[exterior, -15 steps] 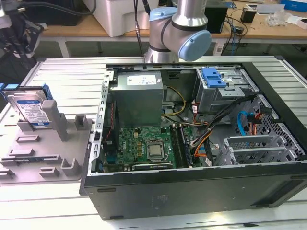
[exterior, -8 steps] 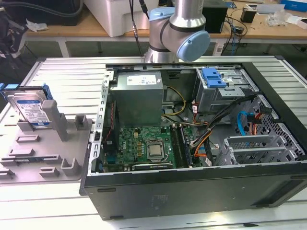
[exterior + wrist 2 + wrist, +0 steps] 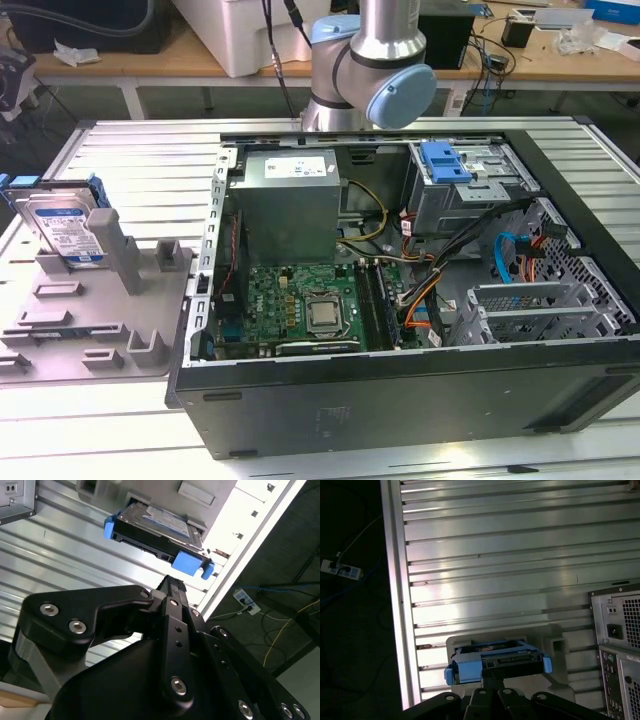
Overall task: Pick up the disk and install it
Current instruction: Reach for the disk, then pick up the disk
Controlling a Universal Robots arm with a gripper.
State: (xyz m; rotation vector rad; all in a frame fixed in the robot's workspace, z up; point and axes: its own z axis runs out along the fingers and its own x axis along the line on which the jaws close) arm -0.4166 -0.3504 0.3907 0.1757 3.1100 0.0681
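Note:
The disk (image 3: pixel 65 230) stands on edge in a grey slotted holder (image 3: pixel 110 300) at the exterior view's left, its white-and-blue label facing out and a blue caddy around it. In both wrist views my gripper (image 3: pixel 170 582) (image 3: pixel 492 671) is pointed at the disk (image 3: pixel 155 525) (image 3: pixel 512 656) and lines up with the caddy's blue end. It stays clear of the disk, shut and holding nothing. My arm (image 3: pixel 370 70) rises behind the open computer case (image 3: pixel 400 400).
The case lies on its side on a ribbed metal table (image 3: pixel 140 160). Inside it are a grey power supply box (image 3: pixel 290 200), a green motherboard (image 3: pixel 300 310), loose cables, and a drive cage with a bare blue bracket (image 3: pixel 445 160). A cluttered bench stands behind.

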